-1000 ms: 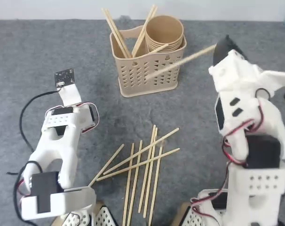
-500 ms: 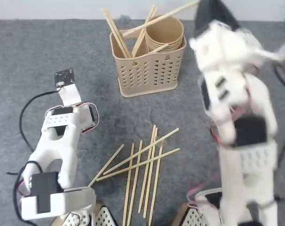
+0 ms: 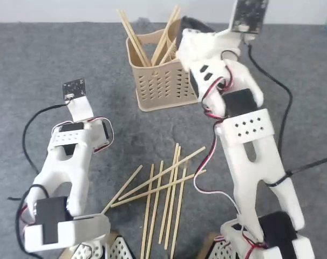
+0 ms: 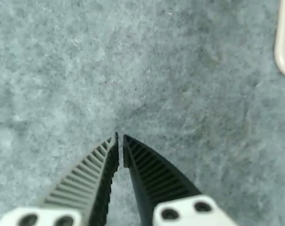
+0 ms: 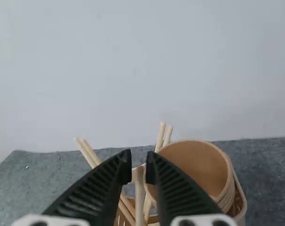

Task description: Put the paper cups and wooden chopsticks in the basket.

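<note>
Nearest the arm bases, the loose chopsticks (image 3: 163,189) lie fanned on the grey mat (image 3: 39,54), between the two arms. Left gripper (image 4: 120,136): positioned over bare mat, jaws closed to a hairline gap, nothing between them. Farther back the basket (image 3: 161,86) stands upright. It contains the paper cups (image 5: 196,165), nested, on one side, and several standing chopsticks (image 3: 132,36) leaning on the other. Right gripper (image 5: 138,159): above the basket, just beside the cups' rim, jaws starting to open around one chopstick (image 5: 140,188), whose end sits in the basket.
</note>
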### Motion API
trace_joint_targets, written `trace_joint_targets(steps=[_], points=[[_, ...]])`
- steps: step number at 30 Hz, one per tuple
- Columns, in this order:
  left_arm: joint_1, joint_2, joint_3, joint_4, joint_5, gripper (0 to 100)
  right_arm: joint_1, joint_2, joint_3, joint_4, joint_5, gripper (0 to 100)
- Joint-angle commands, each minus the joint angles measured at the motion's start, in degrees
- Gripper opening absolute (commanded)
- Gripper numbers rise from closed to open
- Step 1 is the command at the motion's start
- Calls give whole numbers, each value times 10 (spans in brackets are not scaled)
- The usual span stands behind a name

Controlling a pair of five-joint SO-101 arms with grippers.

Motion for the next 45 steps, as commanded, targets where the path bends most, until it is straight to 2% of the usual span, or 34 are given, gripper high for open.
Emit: trace_joint_targets(steps=[1, 3, 9, 15, 19, 23, 28, 34, 39, 45], points=[[-4, -4, -25, -3, 6, 13, -22, -21, -36, 27, 8, 232], [-4, -4, -25, -3, 6, 13, -28, -45, -36, 45, 8, 258], [-4, -4, -25, -3, 6, 13, -34, -150, -35, 103, 3, 191], [-4, -4, -25, -3, 6, 13, -32, -262, -23, 274, -86, 125], [-4, -4, -25, -3, 6, 13, -30, -269, 32, 346, -91, 109], [-4, -3, -24, -1, 5, 13, -35, -259, 132, 371, -92, 88], [-4, -3, -24, 0, 5, 13, -57, -221, 275, 349, -91, 83], [-4, -3, -24, 0, 5, 13, -55, -160, 398, 212, -99, 84], [-4, -3, -24, 0, 5, 13, -57, -86, 453, 112, -223, 87], [-4, -3, -24, 0, 4, 13, -37, 12, 455, 43, -239, 88]])
